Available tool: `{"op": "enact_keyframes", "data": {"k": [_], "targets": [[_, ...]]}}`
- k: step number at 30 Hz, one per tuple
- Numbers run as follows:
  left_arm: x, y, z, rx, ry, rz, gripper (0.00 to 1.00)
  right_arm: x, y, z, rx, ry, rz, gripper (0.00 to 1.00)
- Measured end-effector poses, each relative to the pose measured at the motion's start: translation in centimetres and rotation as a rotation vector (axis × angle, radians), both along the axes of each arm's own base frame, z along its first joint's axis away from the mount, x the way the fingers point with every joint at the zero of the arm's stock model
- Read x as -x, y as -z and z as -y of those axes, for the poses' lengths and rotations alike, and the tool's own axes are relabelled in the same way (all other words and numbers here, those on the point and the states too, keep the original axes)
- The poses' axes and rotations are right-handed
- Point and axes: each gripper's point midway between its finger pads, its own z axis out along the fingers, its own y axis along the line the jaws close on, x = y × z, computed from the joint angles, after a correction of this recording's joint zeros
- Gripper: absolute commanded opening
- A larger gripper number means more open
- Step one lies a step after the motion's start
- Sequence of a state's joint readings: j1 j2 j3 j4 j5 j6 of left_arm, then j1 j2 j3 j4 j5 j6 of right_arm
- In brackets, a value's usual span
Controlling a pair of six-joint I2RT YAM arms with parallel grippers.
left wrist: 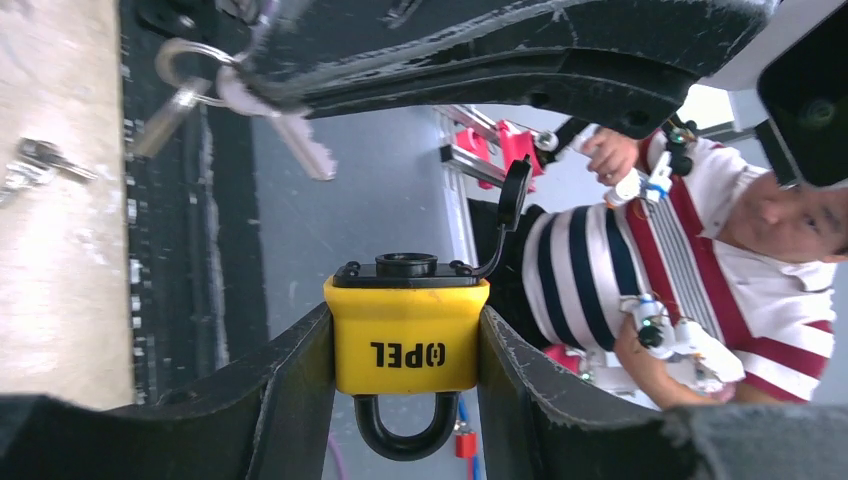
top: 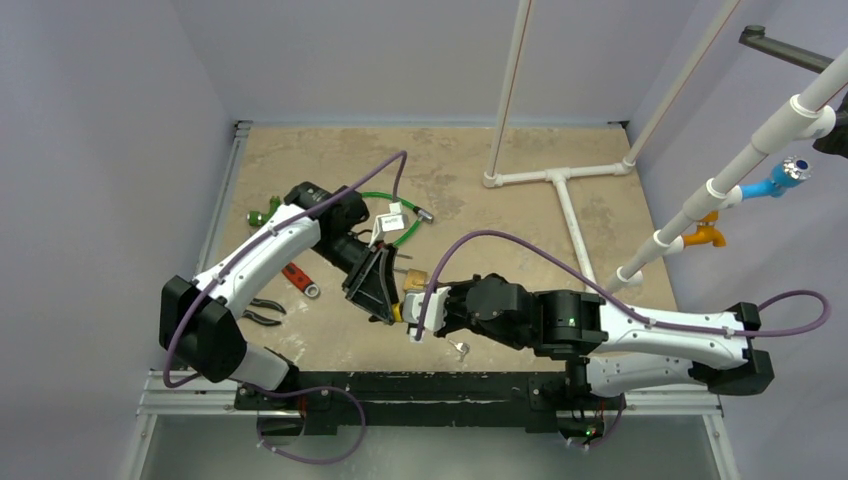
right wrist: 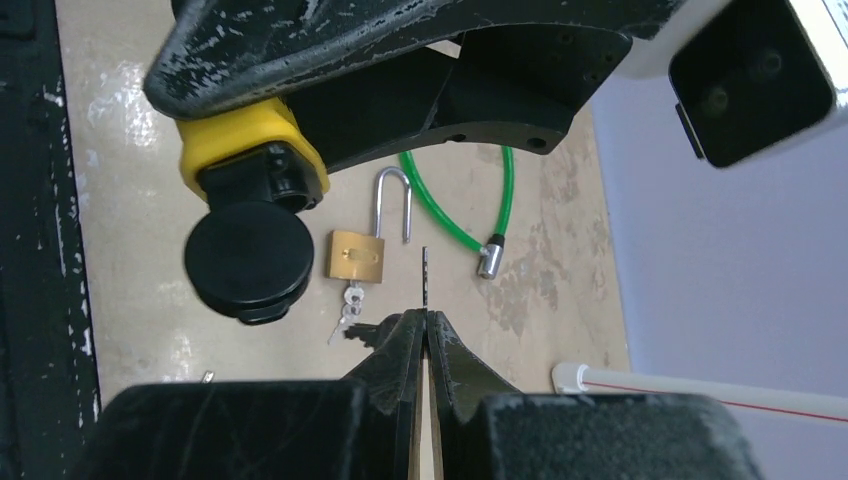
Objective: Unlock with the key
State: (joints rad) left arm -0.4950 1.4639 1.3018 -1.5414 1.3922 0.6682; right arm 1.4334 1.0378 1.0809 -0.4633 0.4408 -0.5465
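Padlock [left wrist: 405,345] sits clamped in the left gripper [left wrist: 405,315], its uncovered keyhole turned toward the right gripper [right wrist: 427,325], which pinches the key [right wrist: 425,270] blade-first, apparently ready for insertion.

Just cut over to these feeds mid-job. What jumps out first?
A yellow padlock clamped between the left fingers, centre of the left wrist view, its black dust cap flipped open. The right fingers pinch a key edge-on, centre of the right wrist view; a brass padlock lies on the table beyond.
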Motion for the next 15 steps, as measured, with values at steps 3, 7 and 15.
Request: {"op": "enact_keyframes", "data": {"k": [3, 7, 15], "targets": [[1.5, 0.4, 0.2, -0.014, 0.039, -0.051, 0.00, 0.2, 0.9, 0.1, 0.054, -0.021, -0.005, 0.00], [1.6, 0.3, 0.1, -0.021, 0.035, -0.069, 0.00, 0.8, 1.0, 0.2, 0.101, -0.050, -0.022, 0.00], [1.5, 0.6, 0.1, -0.041, 0.034, -0.080, 0.00, 4.1, 1.3, -0.5, 0.185, -0.165, -0.103, 0.00]]}}
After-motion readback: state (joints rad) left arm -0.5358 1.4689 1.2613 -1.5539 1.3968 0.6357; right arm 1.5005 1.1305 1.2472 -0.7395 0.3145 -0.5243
